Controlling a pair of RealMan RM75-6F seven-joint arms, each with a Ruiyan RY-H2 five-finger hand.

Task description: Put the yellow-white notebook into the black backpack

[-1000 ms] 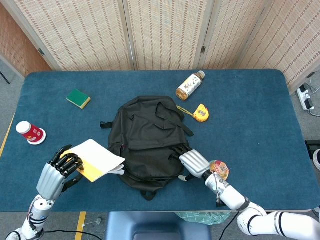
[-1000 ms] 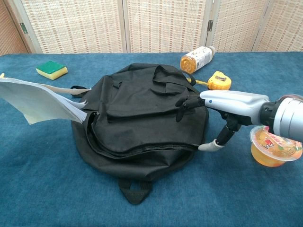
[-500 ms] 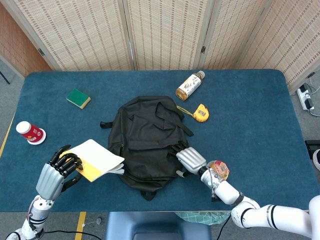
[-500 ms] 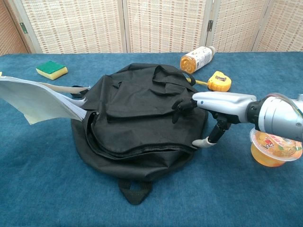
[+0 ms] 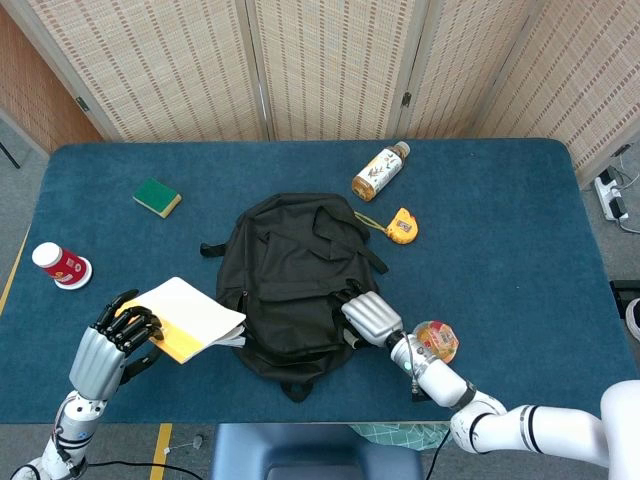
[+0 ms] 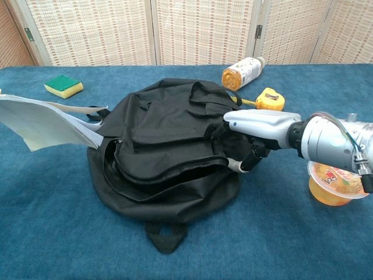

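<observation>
We judge the task about half done: the notebook [image 5: 190,318] is lifted in our left hand [image 5: 112,345] but not yet inside the black backpack [image 5: 293,275]. It sits just beside the backpack's left edge, its pages drooping toward the zipper side in the chest view. The left hand's fingers are curled over the notebook's outer edge, holding it tilted above the table [image 5: 500,230].

Our right hand [image 6: 256,125] lies on the backpack's right flank, fingers bent down into the fabric; it seems to be gripping and bunching the top layer, and a dark gap shows along the backpack's front seam. Whether that gap is wide enough for the notebook, we cannot tell. What remains is to widen the opening, slide the notebook in and let go.

The surface is blue cloth. Behind the backpack lie a bottle [image 5: 379,171] and a yellow tape measure [image 5: 401,226]; far to its left sit a green sponge [image 5: 157,196] and a red cup [image 5: 61,264]; a jelly cup [image 6: 337,182] stands to its right. Woven folding screens [image 5: 330,60] close the room behind.
</observation>
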